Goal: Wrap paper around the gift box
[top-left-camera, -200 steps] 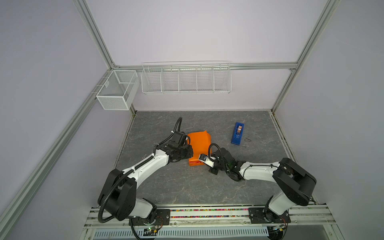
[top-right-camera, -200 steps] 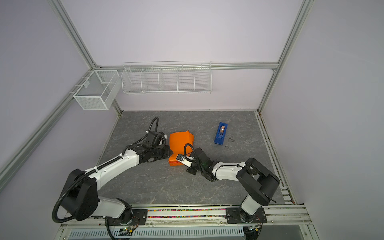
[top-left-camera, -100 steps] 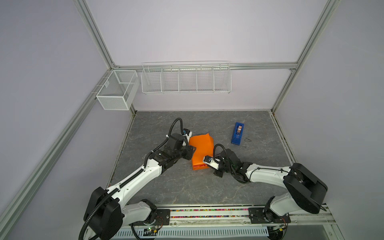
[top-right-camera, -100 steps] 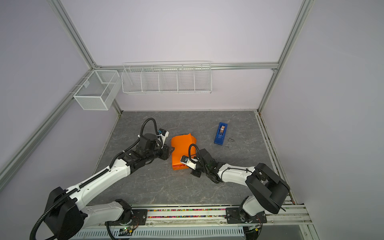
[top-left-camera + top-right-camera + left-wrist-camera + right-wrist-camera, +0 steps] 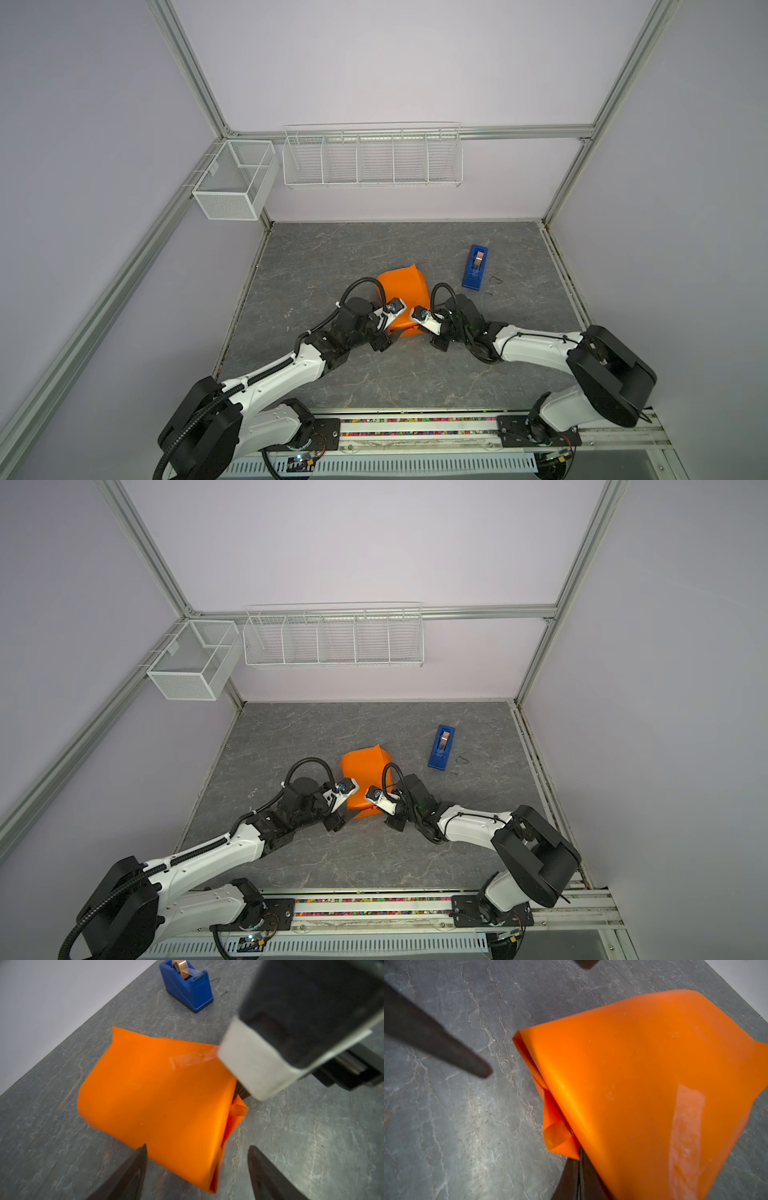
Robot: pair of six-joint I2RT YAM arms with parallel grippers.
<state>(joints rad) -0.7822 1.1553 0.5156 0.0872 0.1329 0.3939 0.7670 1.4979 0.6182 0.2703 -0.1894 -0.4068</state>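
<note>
The orange paper (image 5: pixel 405 286) (image 5: pixel 365 766) is folded round the gift box, which is hidden inside it. A strip of clear tape (image 5: pixel 191 1058) (image 5: pixel 685 1126) lies on the top sheet. My left gripper (image 5: pixel 388 336) (image 5: pixel 340 817) (image 5: pixel 197 1147) is open at the parcel's near left corner, its fingers either side of that corner without touching it. My right gripper (image 5: pixel 419 330) (image 5: pixel 376 810) (image 5: pixel 579 1157) is shut. Its tips are tucked under the paper's loose folded end (image 5: pixel 560 1136) at the near right. I cannot tell whether paper is pinched.
A blue tape dispenser (image 5: pixel 475 267) (image 5: pixel 441 747) (image 5: pixel 187 987) stands on the grey table to the parcel's far right. A long wire basket (image 5: pixel 372 156) hangs on the back wall and a small mesh basket (image 5: pixel 232 183) on the left wall.
My left gripper has opened and swung from the parcel's left side round to its near corner. The right gripper stays shut at the near end.
</note>
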